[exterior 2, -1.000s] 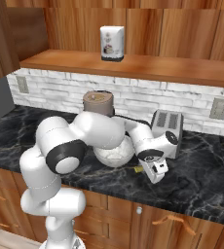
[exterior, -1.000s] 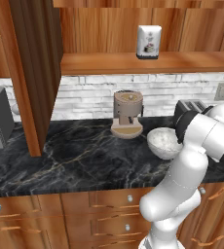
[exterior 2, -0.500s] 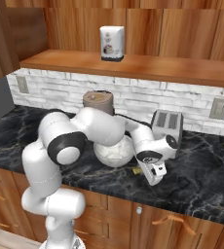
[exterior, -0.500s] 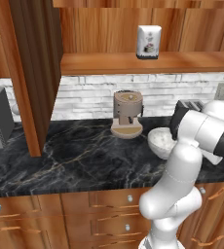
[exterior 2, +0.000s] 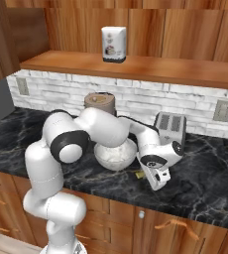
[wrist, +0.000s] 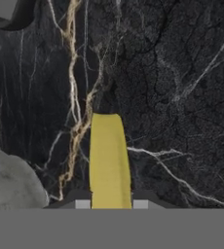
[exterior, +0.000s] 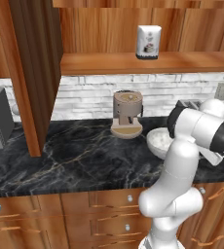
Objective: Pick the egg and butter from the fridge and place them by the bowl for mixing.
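Hand view, butter (wrist: pixel 109 160) clamped between closed gripper (wrist: pixel 111 204) fingers, bowl (wrist: pixel 9 180) just beside

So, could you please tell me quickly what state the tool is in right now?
Tool: closed on the butter, low over the counter.

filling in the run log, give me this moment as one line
gripper: shut on butter | position: low over counter, right of bowl | butter: not yet released | toaster: behind
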Robot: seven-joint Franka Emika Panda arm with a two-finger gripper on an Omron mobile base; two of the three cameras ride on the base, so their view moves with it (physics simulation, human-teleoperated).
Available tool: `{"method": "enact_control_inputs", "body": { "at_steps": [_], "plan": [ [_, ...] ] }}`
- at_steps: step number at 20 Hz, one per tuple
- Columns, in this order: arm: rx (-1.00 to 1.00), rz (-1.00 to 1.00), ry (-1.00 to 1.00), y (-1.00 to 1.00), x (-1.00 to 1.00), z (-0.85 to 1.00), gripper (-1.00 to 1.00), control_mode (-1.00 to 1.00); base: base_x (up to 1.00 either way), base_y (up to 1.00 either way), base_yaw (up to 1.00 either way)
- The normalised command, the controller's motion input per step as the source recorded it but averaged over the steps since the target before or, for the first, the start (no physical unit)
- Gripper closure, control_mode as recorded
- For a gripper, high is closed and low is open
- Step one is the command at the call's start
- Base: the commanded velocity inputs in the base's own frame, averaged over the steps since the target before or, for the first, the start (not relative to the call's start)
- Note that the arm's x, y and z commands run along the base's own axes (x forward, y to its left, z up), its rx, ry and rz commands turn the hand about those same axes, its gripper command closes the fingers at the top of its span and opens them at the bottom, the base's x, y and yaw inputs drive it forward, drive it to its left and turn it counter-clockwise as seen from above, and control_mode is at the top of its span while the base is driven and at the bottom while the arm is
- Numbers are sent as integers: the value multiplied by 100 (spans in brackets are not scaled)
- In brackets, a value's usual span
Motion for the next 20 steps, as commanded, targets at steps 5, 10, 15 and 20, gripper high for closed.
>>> {"method": "enact_control_inputs", "body": {
  "at_steps": [5,10,15,20],
  "plan": [
    [3,2,-2,15,0,-8,-100,-100,0,0,0],
    [6,0,0,4,-1,0,-100,-100,0,0,0],
    [11,0,0,2,-7,20,-100,-100,0,0,0],
    [4,0,1,2,-24,47,-100,-100,0,0,0]
  ]
}}
